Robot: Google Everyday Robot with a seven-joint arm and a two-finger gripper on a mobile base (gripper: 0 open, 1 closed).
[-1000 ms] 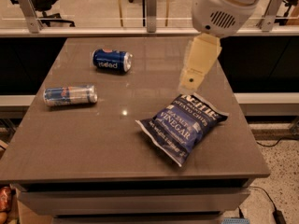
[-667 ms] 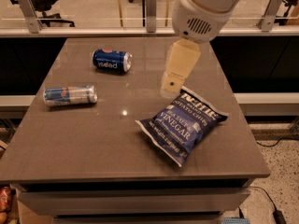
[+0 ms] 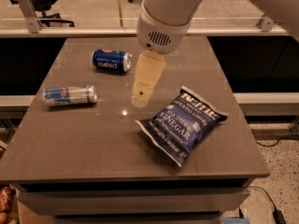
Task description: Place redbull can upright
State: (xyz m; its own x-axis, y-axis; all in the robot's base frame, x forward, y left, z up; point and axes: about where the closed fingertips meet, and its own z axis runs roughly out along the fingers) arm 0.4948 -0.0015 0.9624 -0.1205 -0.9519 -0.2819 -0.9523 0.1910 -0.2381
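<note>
The redbull can [image 3: 70, 95], slim and silver-and-blue with red markings, lies on its side near the left edge of the brown table [image 3: 93, 143]. My gripper [image 3: 141, 94] hangs above the middle of the table, to the right of the can and well apart from it. It holds nothing that I can see.
A shorter dark blue can [image 3: 111, 60] with white lettering lies on its side at the back of the table. A blue chips bag [image 3: 181, 122] lies right of centre. Behind the table runs a rail with glass, with office chairs beyond it.
My arm and gripper have moved left across the table, from above the chips bag toward the centre. The cans and the bag have not moved.
</note>
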